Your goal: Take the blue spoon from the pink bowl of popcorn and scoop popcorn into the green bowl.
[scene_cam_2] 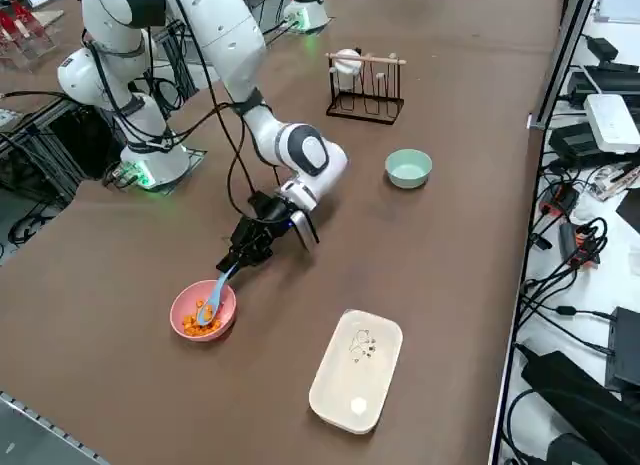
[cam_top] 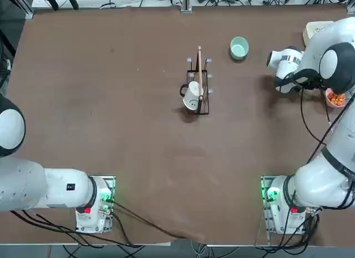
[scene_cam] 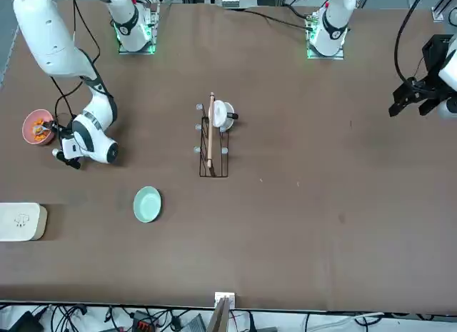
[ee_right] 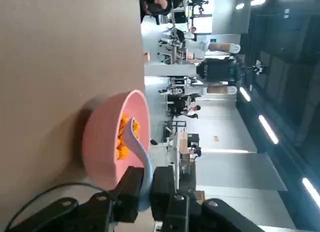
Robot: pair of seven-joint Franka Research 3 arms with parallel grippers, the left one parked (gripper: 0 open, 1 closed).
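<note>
The pink bowl [scene_cam_2: 203, 311] holds orange popcorn [scene_cam_2: 205, 323] and sits near the table's right edge, on the right in the top view [cam_top: 335, 97] and on the left in the front view [scene_cam: 37, 126]. The blue spoon [scene_cam_2: 217, 293] leans in it, scoop end among the popcorn, handle sticking up over the rim. My right gripper [scene_cam_2: 240, 259] is shut on the spoon's handle; the wrist view shows the handle [ee_right: 142, 164] pinched between the black fingers [ee_right: 131, 189]. The green bowl [scene_cam_2: 408, 168] stands apart, nothing visible inside it, toward the far side of the table [cam_top: 239, 47].
A cream rounded-square box [scene_cam_2: 356, 369] lies near the pink bowl at the table's far right corner. A black wire rack [cam_top: 198, 89] with a white mug and a wooden dowel stands mid-table. Cables trail from the arm bases.
</note>
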